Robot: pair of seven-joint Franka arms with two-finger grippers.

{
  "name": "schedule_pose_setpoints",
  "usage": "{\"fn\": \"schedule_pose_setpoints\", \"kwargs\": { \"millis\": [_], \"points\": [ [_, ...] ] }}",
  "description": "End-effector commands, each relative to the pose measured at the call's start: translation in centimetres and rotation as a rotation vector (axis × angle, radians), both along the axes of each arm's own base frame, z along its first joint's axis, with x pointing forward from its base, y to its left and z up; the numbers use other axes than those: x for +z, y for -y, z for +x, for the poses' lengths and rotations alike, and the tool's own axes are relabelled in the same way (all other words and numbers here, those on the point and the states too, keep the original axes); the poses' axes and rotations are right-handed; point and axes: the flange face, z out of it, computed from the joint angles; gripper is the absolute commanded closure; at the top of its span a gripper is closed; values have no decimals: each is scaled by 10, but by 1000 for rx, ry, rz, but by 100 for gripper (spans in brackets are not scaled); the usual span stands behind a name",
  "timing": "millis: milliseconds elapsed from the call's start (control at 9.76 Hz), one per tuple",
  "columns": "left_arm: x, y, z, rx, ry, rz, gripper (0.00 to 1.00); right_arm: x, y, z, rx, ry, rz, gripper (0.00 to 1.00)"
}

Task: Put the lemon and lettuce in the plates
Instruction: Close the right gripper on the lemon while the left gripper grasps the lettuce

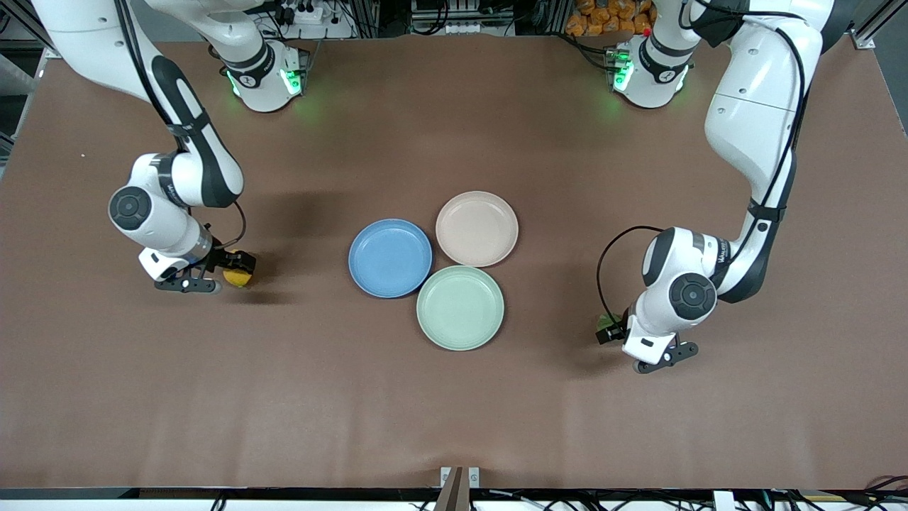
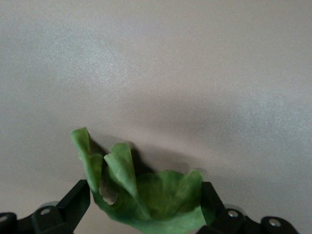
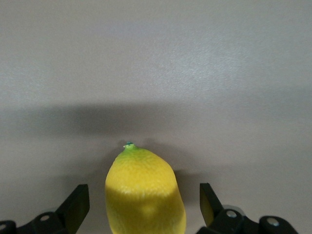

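The yellow lemon [image 3: 144, 190] lies on the brown table between the fingers of my right gripper [image 3: 145, 207], which stands open with a gap on each side. In the front view the lemon [image 1: 237, 278] lies toward the right arm's end of the table, level with the blue plate [image 1: 390, 257]. The wrinkly green lettuce [image 2: 156, 200] lies between the spread fingers of my open left gripper [image 2: 145, 204]. In the front view the left gripper [image 1: 611, 331] is low at the left arm's end and the hand hides most of the lettuce. The beige-pink plate [image 1: 477, 228] sits just apart from the blue one.
A mint-green plate [image 1: 460, 307] sits nearer to the front camera, touching both other plates. All three plates cluster mid-table and hold nothing. Both arm bases [image 1: 266, 78] stand along the table's edge farthest from the front camera. A brown mat [image 1: 454, 397] covers the table.
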Motion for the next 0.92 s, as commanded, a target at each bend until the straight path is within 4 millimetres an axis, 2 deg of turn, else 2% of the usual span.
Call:
{"fn": "schedule_pose_setpoints", "kwargs": {
  "millis": [0,205,615,820],
  "points": [
    [0,2,2,4,16,25,21,-22,-4,-8,-2,18,0,0],
    [0,2,1,16,13,26,98,-26,-4,-9,-2,12,0,0],
    [8,2,3,28,24,25,100,-35,-4,-13,-1,22,-2,0],
    [16,12,-1,11,22,23,100,-39,-4,-14,-1,26,-3,0]
  ]
}}
